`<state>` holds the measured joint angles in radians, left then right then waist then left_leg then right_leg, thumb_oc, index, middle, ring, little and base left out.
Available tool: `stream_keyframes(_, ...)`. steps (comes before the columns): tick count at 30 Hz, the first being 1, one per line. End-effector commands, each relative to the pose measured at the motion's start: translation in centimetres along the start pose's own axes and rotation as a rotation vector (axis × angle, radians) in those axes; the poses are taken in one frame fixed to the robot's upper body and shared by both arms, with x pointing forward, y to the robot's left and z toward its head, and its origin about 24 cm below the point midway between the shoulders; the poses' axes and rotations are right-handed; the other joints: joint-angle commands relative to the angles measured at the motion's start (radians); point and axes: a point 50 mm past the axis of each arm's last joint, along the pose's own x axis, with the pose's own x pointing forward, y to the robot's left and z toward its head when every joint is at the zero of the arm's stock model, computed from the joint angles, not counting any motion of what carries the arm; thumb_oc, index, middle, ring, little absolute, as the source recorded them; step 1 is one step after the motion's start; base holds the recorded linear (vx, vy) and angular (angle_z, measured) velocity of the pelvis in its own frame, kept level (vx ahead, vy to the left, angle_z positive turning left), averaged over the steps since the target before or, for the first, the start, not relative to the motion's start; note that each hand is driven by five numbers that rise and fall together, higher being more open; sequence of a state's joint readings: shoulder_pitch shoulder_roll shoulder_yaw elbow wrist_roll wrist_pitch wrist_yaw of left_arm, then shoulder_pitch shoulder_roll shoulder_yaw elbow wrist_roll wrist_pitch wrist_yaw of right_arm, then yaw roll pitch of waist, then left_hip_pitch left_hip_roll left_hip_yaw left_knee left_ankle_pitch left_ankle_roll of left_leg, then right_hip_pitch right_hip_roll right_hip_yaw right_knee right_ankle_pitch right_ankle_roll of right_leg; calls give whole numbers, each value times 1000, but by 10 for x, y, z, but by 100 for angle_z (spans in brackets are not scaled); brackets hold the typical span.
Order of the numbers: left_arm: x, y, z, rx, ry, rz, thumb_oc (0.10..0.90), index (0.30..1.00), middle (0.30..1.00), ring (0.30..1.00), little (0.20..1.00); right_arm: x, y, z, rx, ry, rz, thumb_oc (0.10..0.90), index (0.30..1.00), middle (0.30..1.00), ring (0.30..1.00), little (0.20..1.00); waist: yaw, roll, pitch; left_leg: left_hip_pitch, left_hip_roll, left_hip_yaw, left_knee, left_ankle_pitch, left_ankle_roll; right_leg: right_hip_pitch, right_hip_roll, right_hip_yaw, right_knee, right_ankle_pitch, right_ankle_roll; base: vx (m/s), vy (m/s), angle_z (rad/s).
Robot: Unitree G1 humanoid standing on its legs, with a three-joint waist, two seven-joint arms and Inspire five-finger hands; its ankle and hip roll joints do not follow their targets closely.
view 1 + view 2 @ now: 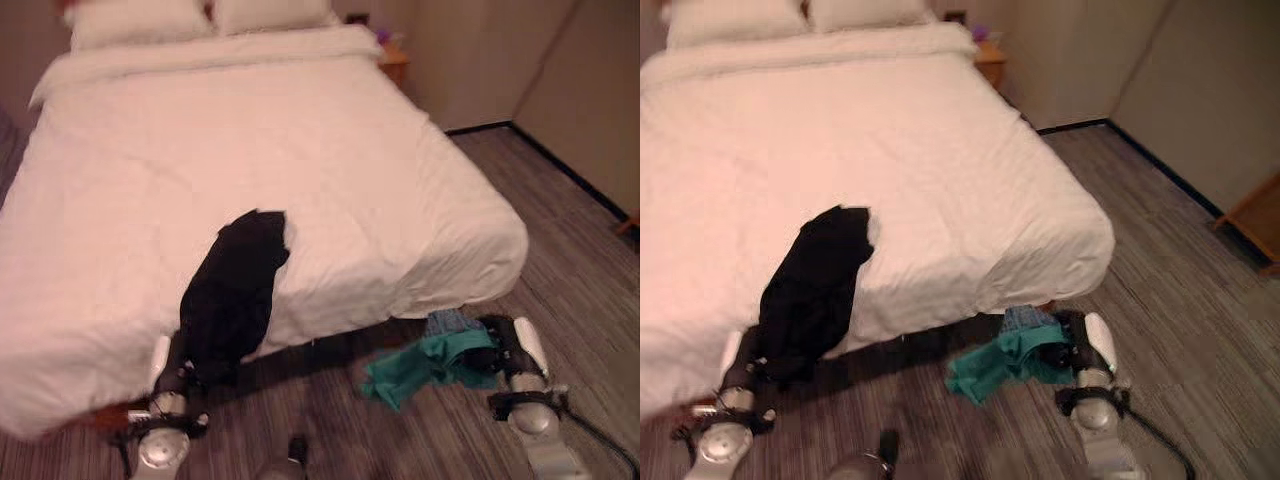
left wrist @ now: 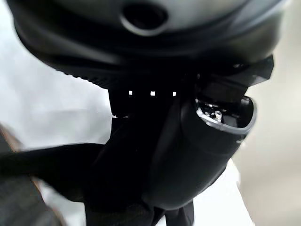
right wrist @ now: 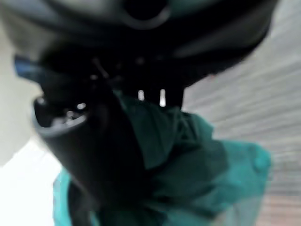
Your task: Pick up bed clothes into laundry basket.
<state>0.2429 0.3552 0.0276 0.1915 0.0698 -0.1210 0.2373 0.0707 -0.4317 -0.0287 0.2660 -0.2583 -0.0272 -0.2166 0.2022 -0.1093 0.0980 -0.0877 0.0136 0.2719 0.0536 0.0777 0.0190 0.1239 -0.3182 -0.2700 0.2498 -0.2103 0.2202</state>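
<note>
White bed (image 1: 300, 150) on grey striped floor (image 1: 580, 260) – left hand (image 1: 190, 375) grips a black garment (image 1: 235, 285) draped over the bed's near edge, while the right hand (image 1: 497, 345) has a teal garment (image 1: 425, 365) bunched in its fingers, hanging just above the floor.

Silver-grey arms, dark hands

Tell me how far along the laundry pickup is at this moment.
Nothing looks binned yet, and I see no basket. In hand: the right hand grips a teal garment, apparently with a bluish piece, hanging off the bed's foot edge above the floor. The left hand is at a black garment, which still drapes over the bed edge; the wrist view suggests it is gripped. Left: carrying both to a basket.
</note>
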Motion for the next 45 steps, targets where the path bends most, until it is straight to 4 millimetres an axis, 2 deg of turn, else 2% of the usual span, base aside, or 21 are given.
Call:
stream_keyframes(1,24,3,69,-24,-339,8,400,300,300,300,300,26,-49,41,-85,-215,-157,400,300,300,300,300,0,51,-37,-159,33,-26,78,13,-40,150,107,62,-318,75,-56,-425,-309,-83)
stream_keyframes(3,28,-3,77,-24,-367,-1,400,300,300,300,300,29,-47,48,-65,-240,-150,400,300,300,300,300,-1,61,-1,-197,52,-103,125,49,-75,129,136,105,-325,73,-85,-309,-220,-112)
stream_keyframes(4,33,-9,86,-30,-398,-15,400,300,300,300,300,29,-45,48,-67,-243,-141,400,300,300,300,300,-1,71,18,-213,37,-208,134,67,-111,114,158,117,-336,73,-101,-229,-247,-95)
stream_keyframes(5,38,-19,94,-48,-415,-36,400,300,300,300,300,30,-35,48,-59,-238,-99,400,300,300,300,300,-11,60,45,-190,-59,-401,134,6,-139,92,171,157,-336,93,-109,-223,-240,-93)
stream_keyframes(8,41,-29,107,-30,-460,-71,400,300,300,300,300,31,-25,51,-58,-250,-52,400,300,300,300,300,-45,63,49,-146,-86,-521,147,-55,-121,50,189,215,-337,112,-117,-94,-156,-110)
stream_keyframes(11,39,-35,99,-17,-430,-103,400,300,300,300,300,32,-21,49,-111,-251,-10,400,300,300,300,300,-75,94,40,-55,-56,-526,76,-104,-72,21,217,283,-337,127,-114,86,-2,-91)
stream_keyframes(15,41,-39,92,-6,-393,-109,400,300,300,300,300,24,-19,38,-110,-222,9,400,300,300,300,300,-82,90,30,2,-45,-492,-11,-88,-42,-4,212,333,-270,129,-104,118,31,-119)
stream_keyframes(16,41,-42,88,16,-377,-121,400,300,300,300,300,21,-17,34,-113,-211,17,400,300,300,300,300,-104,94,26,33,-35,-476,-39,-96,-29,-46,216,337,-164,122,-82,109,-16,-68)
stream_keyframes(17,44,-37,92,33,-389,-102,400,300,300,300,300,21,-16,35,-119,-216,22,400,300,300,300,300,-146,106,49,88,2,-447,-91,-92,-32,-180,219,349,60,214,10,223,-37,-66)
stream_keyframes(20,49,-32,97,47,-403,-83,400,300,300,300,300,19,-14,32,-101,-193,19,400,300,300,300,300,-195,135,56,157,60,-418,-141,-109,-45,-320,197,272,199,236,29,175,-37,-80)
stream_keyframes(24,52,-31,103,42,-420,-72,400,300,300,300,300,14,-14,27,-51,-168,1,400,300,300,300,300,-264,118,53,211,63,-427,-141,-168,-51,-391,270,212,30,202,-44,426,-150,-37)
stream_keyframes(25,53,-29,96,54,-388,-64,400,300,300,300,300,10,-11,24,-44,-160,14,400,300,300,300,300,-284,90,37,256,71,-413,-141,-215,-70,-424,260,97,-140,247,-64,554,-264,-23)
stream_keyframes(27,52,-26,91,67,-371,-60,400,300,300,300,300,9,-9,22,-49,-151,15,400,300,300,300,300,-293,99,27,286,114,-402,-141,-244,-89,-423,266,36,-218,283,-62,529,-241,-30)
stream_keyframes(29,45,-28,76,67,-328,-77,400,300,300,300,300,1,-3,13,-46,-128,47,400,300,300,300,300,-282,104,11,301,193,-356,-37,-168,-126,-348,292,49,-253,274,-104,548,-283,-24)
stream_keyframes(30,45,-29,73,25,-295,-72,400,300,300,300,300,5,-6,20,-45,-156,40,400,300,300,300,300,-261,89,43,165,196,-381,274,-38,-126,-284,299,70,-246,261,-142,340,-231,-16)
stream_keyframes(32,45,-29,74,25,-299,-73,400,300,300,300,300,9,-8,25,-34,-171,20,400,300,300,300,300,-246,64,60,85,173,-413,398,-4,-106,-248,295,82,-273,257,-158,284,-181,-29)
stream_keyframes(33,45,-27,73,29,-293,-58,400,300,300,300,300,15,-12,31,-33,-185,0,400,300,300,300,300,-192,35,89,-33,108,-435,478,-55,-78,-173,290,138,-312,235,-167,301,-120,-43)
stream_keyframes(37,48,-23,74,54,-295,-30,400,300,300,300,300,24,-13,39,-41,-207,9,400,300,300,300,300,-113,27,94,-80,20,-479,298,-140,-80,-112,286,223,-333,202,-151,354,85,-132)
stream_keyframes(40,51,-18,73,117,-306,-8,400,300,300,300,300,28,-19,36,-86,-201,0,400,300,300,300,300,-68,55,77,-79,-19,-503,20,-41,-90,-55,310,245,-337,163,-145,384,133,-87)
stream_keyframes(41,54,-13,76,174,-322,5,400,300,300,300,300,29,-28,35,-122,-202,-24,400,300,300,300,300,-68,62,68,-90,-20,-444,-27,-3,-87,-17,315,234,-337,133,-145,425,228,-66)
stream_keyframes(45,64,1,80,292,-333,71,400,300,300,300,300,27,-39,29,-187,-189,-31,400,300,300,300,300,-80,67,22,1,-16,-417,-116,-3,-78,17,286,215,-332,123,-120,225,152,-21)
